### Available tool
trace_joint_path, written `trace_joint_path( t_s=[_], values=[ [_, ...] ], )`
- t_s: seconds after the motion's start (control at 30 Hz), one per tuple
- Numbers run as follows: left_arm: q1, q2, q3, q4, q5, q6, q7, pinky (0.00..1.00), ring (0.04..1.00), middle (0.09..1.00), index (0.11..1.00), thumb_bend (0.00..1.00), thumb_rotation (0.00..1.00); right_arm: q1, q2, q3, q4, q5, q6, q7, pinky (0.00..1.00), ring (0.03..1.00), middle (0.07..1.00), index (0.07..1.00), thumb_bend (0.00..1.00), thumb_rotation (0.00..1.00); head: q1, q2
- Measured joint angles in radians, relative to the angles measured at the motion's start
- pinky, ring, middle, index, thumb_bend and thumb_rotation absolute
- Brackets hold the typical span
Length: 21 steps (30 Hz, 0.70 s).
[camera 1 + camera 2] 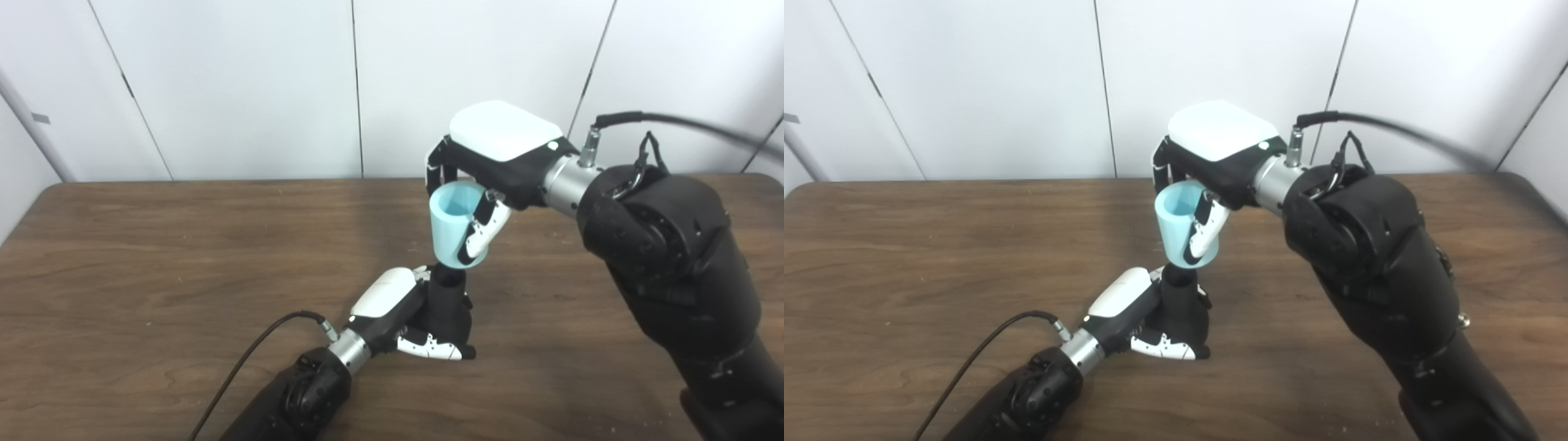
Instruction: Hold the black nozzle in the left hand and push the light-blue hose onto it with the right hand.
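My left hand point(409, 318) is shut on the black nozzle point(450, 306), which stands upright on the brown table point(153, 257) near its middle. My right hand point(490, 165) is shut on the light-blue hose piece point(453, 226), a short open tube held upright. The hose's lower end is just above the nozzle's narrow top. The same scene shows in the right eye view, with the hose point(1176, 229) above the nozzle point(1182, 312).
A black cable point(245, 361) runs from the left wrist across the table to the front edge. Another cable point(686, 122) arcs off the right wrist. White wall panels stand behind the table's far edge.
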<state>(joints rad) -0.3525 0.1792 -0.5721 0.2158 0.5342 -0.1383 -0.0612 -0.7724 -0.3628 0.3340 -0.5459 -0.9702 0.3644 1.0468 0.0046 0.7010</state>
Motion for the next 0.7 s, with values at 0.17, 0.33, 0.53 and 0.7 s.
trace_joint_path(
  t_s=[0.17,0.33,0.53,0.7],
  values=[
    [0.001,0.0,0.0,0.0,0.0,0.0,0.0,0.83,0.839,0.713,0.524,0.56,0.44,0.014,0.005,-0.015,-0.001,0.001,-0.02,-0.024,0.08,0.153,0.47,0.482,0.53,0.0,0.0,-0.002],
    [0.001,0.001,0.0,-0.003,0.0,0.0,0.0,0.83,0.839,0.713,0.525,0.56,0.44,0.044,0.029,-0.032,-0.002,0.022,-0.022,-0.047,0.09,0.172,0.47,0.482,0.53,0.0,0.002,0.0],
    [0.003,0.003,-0.001,-0.006,0.0,0.0,0.0,0.84,0.84,0.712,0.523,0.56,0.44,0.071,0.035,-0.046,-0.002,0.082,0.025,-0.027,0.12,0.21,0.471,0.482,0.53,0.0,0.0,0.0],
    [0.003,0.003,-0.002,-0.007,0.0,0.0,0.0,0.84,0.842,0.711,0.535,0.56,0.44,0.071,0.035,-0.056,-0.002,0.113,0.091,0.015,0.14,0.214,0.471,0.482,0.53,0.0,0.002,0.002]
  ],
)
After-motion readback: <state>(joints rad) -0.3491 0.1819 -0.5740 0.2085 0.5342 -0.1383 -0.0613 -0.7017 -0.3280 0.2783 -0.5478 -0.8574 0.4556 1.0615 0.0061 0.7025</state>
